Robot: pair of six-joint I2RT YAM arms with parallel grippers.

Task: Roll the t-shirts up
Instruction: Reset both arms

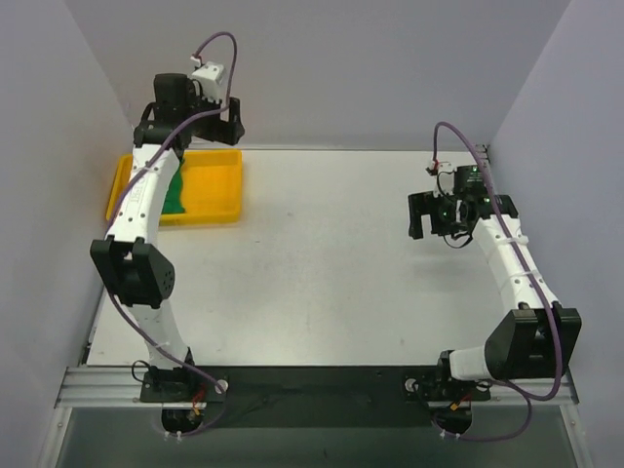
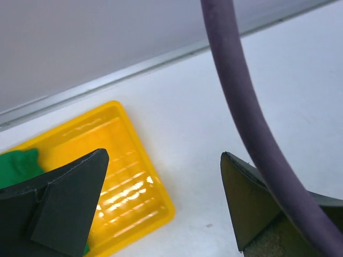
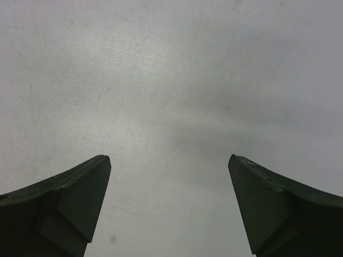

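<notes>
The left arm (image 1: 136, 210) reaches from the near edge of the worktop (image 1: 322, 263) to its far left corner, elbow bent. The left hand (image 1: 226, 122) hangs raised above the worktop, fingers (image 2: 69, 198) spread wide, holding nothing. The right arm (image 1: 507, 258) bends over the worktop's right side. The right hand (image 1: 427, 214) hovers there, equally wide open and empty.

You're working in a robotics lab cell: a white table (image 1: 331, 283) boxed in by plain pale walls (image 1: 341, 68), with an aluminium rail (image 1: 97, 385) at its near edge carrying the left arm (image 1: 141, 210) and right arm (image 1: 512, 263).
</notes>
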